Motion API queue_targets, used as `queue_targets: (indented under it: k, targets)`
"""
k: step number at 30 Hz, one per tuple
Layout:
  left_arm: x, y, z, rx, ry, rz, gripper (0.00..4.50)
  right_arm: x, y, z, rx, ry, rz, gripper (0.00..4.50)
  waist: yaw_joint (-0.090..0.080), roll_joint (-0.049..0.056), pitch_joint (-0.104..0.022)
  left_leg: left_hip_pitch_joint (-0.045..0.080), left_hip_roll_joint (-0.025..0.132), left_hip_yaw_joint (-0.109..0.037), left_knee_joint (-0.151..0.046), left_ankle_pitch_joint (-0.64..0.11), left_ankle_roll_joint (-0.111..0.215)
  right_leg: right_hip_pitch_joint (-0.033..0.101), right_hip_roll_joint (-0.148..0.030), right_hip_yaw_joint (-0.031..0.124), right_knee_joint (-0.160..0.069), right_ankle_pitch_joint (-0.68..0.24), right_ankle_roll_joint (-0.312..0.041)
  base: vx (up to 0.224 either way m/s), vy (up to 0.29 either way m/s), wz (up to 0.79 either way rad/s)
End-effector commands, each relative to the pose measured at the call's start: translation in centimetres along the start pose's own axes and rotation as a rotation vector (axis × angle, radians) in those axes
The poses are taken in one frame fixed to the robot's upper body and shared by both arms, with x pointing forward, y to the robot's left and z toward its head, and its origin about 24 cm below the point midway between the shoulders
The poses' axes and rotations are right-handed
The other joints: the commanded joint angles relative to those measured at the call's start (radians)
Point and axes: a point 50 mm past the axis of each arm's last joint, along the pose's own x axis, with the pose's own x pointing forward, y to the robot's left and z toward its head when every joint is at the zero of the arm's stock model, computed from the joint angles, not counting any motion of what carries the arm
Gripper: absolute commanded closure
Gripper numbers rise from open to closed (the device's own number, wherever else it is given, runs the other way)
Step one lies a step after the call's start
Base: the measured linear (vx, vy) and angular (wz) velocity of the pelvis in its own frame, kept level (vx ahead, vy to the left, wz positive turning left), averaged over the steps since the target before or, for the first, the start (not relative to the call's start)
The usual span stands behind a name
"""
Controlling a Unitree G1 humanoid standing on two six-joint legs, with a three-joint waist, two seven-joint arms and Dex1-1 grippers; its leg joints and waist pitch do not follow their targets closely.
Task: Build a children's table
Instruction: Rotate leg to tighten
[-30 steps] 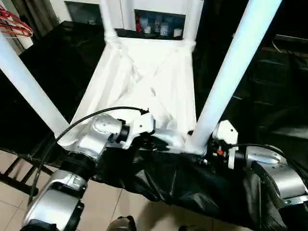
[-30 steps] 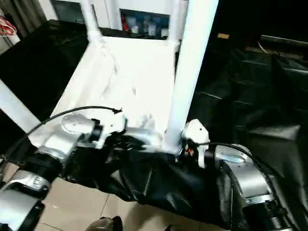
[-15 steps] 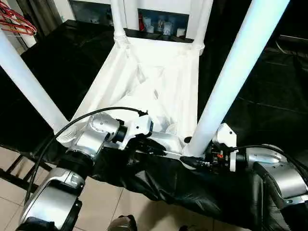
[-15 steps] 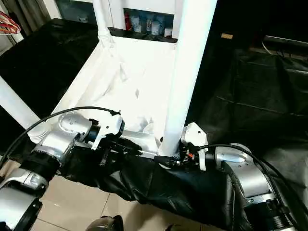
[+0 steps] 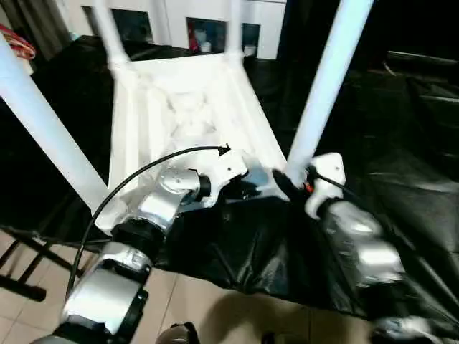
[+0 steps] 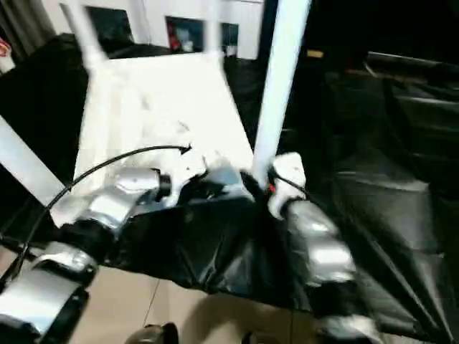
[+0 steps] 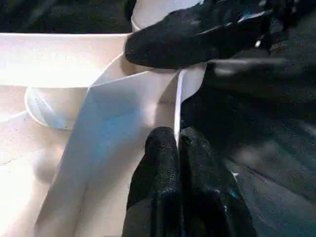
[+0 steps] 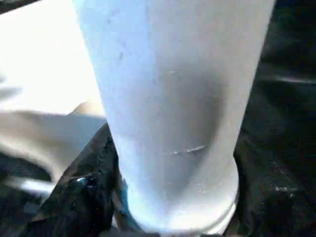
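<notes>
We look down on a work surface draped in black sheeting (image 5: 401, 172) that hangs in folds over its near edge. Below it lies a pale tiled floor (image 5: 208, 308). At the far side stands a white cabinet (image 5: 165, 21) with glass doors, small items inside.

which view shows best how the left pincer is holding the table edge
The left wrist view: the left pincer is shut on the thin rim of the tabletop, a finger either side. The eye views show that wrist at the near edge, its fingertips blurred. The right wrist view shows the near right leg.
</notes>
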Motion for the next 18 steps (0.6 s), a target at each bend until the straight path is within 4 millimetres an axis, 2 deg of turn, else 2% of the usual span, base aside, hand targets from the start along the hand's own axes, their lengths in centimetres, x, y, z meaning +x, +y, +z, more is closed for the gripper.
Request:
queue_targets:
  k: [1,2,4,6,7,9,10,11,12,13,14,16,18]
  targets:
    - [1.7,-1.3,0.4,-0.016,-0.014,0.016,4.5,0.8,3.9,-2.5,0.034,0.1,0.109,1.82,0.005,-0.005,-0.039,0.015,0.076,-0.043,-0.085,-0.278,0.01,0.02,-0.088,0.051,-0.089,-0.268,-0.19,0.0,0.0,0.0]
    - [1.8,-1.5,0.5,-0.015,-0.022,0.013,4.5,1.1,4.3,-2.2,0.038,0.085,0.119,1.26,0.005,-0.009,-0.042,0.017,0.077,-0.04,-0.083,-0.259,0.021,0.018,-0.088,0.052,-0.087,-0.228,-0.193,0.0,0.0,0.0]
    - [1.7,-2.0,0.5,0.007,-0.05,-0.024,4.5,1.3,4.9,-1.6,0.033,0.055,0.167,1.12,0.004,-0.011,-0.044,0.011,0.075,-0.038,-0.078,-0.212,0.047,0.024,-0.085,0.051,-0.08,-0.147,-0.204,0.0,0.0,0.0]
    - [1.6,-2.1,0.5,0.014,-0.055,-0.039,4.5,1.3,5.0,-1.5,0.028,0.052,0.176,0.91,0.004,-0.009,-0.046,0.01,0.074,-0.036,-0.074,-0.177,0.068,0.027,-0.085,0.05,-0.073,-0.076,-0.217,0.0,0.0,0.0]
    - [1.5,-2.2,0.3,0.021,-0.054,-0.052,4.5,1.3,4.8,-1.5,0.017,0.052,0.183,0.91,0.004,-0.012,-0.049,0.011,0.073,-0.035,-0.071,-0.154,0.083,0.028,-0.083,0.048,-0.069,-0.039,-0.223,0.0,0.0,0.0]
    - [1.2,-2.3,0.1,0.038,-0.054,-0.078,4.5,1.1,4.5,-1.4,-0.014,0.052,0.203,0.65,0.003,-0.011,-0.047,0.01,0.072,-0.033,-0.069,-0.147,0.096,0.029,-0.083,0.048,-0.069,-0.027,-0.229,0.0,0.0,0.0]
    - [0.9,-2.5,-0.1,0.044,-0.051,-0.106,4.5,0.9,4.2,-1.2,-0.041,0.054,0.225,0.59,0.004,-0.011,-0.047,0.009,0.071,-0.034,-0.068,-0.148,0.099,0.031,-0.082,0.046,-0.069,-0.033,-0.228,0.0,0.0,0.0]
    - [0.5,-2.7,-0.3,0.058,-0.053,-0.144,4.5,0.6,3.7,-1.1,-0.073,0.058,0.258,0.59,0.001,-0.017,-0.049,0.01,0.072,-0.032,-0.067,-0.147,0.102,0.031,-0.082,0.048,-0.068,-0.031,-0.228,0.0,0.0,0.0]
    - [-0.1,-2.8,-0.7,0.071,-0.045,-0.189,4.5,0.1,3.0,-0.9,-0.119,0.07,0.308,0.59,0.003,-0.014,-0.048,0.01,0.073,-0.033,-0.067,-0.149,0.103,0.03,-0.084,0.048,-0.069,-0.038,-0.229,0.0,0.0,0.0]
    - [-0.1,-2.8,-0.7,0.071,-0.045,-0.189,4.5,0.1,3.0,-0.9,-0.119,0.07,0.308,0.59,0.004,-0.016,-0.047,0.008,0.071,-0.033,-0.065,-0.145,0.109,0.033,-0.083,0.047,-0.069,-0.044,-0.226,0.0,0.0,0.0]
    - [-1.1,-2.9,-1.3,0.095,-0.033,-0.255,4.5,-0.7,2.0,-0.7,-0.165,0.092,0.403,0.59,0.005,-0.018,-0.049,0.011,0.074,-0.031,-0.064,-0.137,0.116,0.031,-0.082,0.049,-0.068,-0.03,-0.227,0.0,0.0,0.0]
    - [-1.6,-2.9,-1.5,0.097,-0.026,-0.282,4.5,-1.2,1.5,-0.5,-0.173,0.102,0.453,0.59,0.009,-0.016,-0.051,0.01,0.074,-0.03,-0.06,-0.124,0.13,0.033,-0.082,0.048,-0.062,0.003,-0.23,0.0,0.0,0.0]
    - [-1.9,-2.7,-1.6,0.096,-0.026,-0.289,4.5,-1.6,1.2,-0.5,-0.176,0.112,0.488,0.59,0.009,-0.017,-0.053,0.011,0.076,-0.028,-0.058,-0.094,0.138,0.031,-0.077,0.046,-0.053,0.058,-0.249,0.0,0.0,0.0]
